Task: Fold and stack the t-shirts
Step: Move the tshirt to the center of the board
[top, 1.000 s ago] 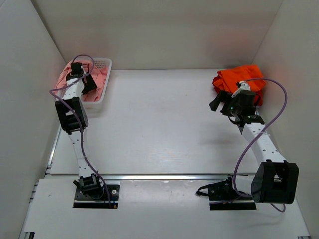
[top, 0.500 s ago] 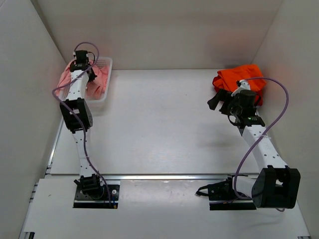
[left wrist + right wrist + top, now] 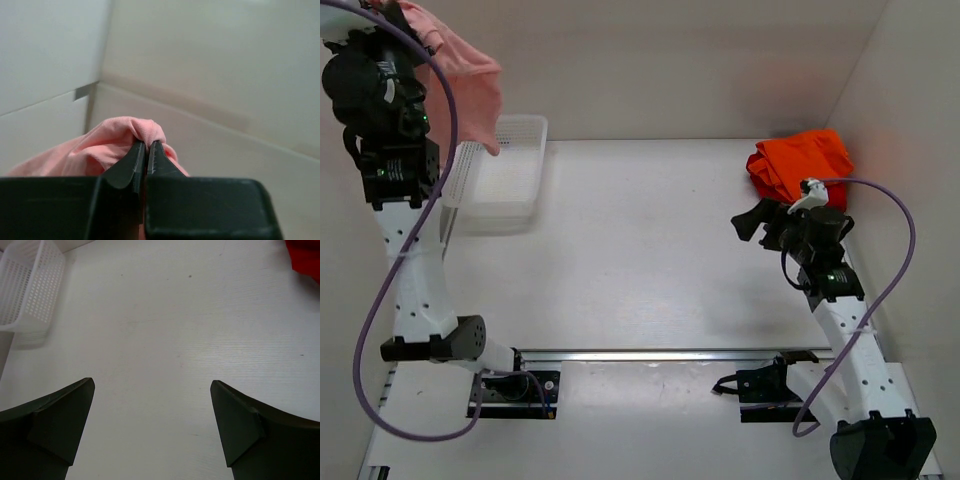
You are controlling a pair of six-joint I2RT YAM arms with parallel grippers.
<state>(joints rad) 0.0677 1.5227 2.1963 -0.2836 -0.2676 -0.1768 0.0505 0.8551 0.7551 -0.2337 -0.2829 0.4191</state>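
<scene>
White table (image 3: 640,260) boxed by 3 plain, seemingly matte white walls (image 3: 650,60).

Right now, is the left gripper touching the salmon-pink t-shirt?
Touching. The left wrist view shows the left gripper shut on a fold of the salmon-pink t-shirt.

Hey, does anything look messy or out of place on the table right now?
Nothing is spilled or damaged. The orange and red t-shirts sit folded in a stack at the far right corner, and the pink t-shirt hangs bunched from the left gripper, raised high at the far left.
</scene>
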